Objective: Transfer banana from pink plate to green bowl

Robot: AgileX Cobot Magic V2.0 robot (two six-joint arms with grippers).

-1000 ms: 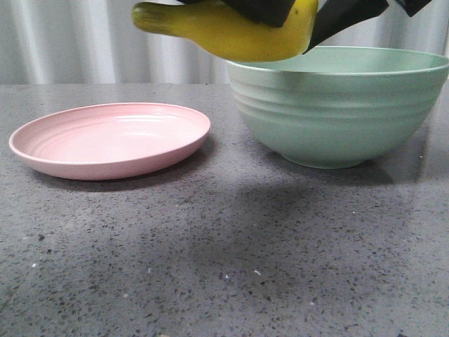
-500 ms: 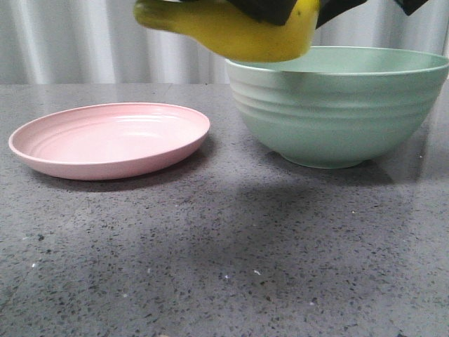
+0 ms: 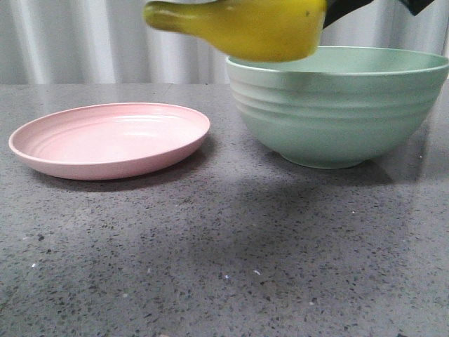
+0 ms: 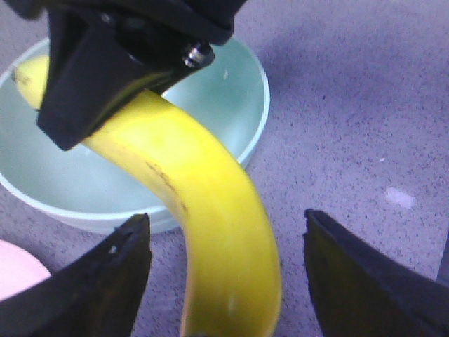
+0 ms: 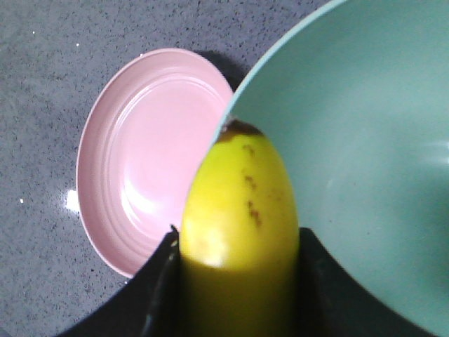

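Observation:
The yellow banana hangs in the air above the left rim of the green bowl, stem end pointing left. My right gripper is shut on the banana, both fingers pressed against its sides, with its dark tip over the bowl's rim. My left gripper stands open around the banana, with a gap on each side of it. The pink plate lies bare to the left of the bowl. In the left wrist view the right gripper's black fingers clamp the banana's far part over the bowl.
Speckled grey tabletop stretches in front of plate and bowl. A pale pleated curtain closes off the back. Black gripper parts show at the top edge above the bowl.
The banana has shifted slightly to the right, toward the bowl. The black gripper part that covered its middle in the front view has gone out of the top edge.

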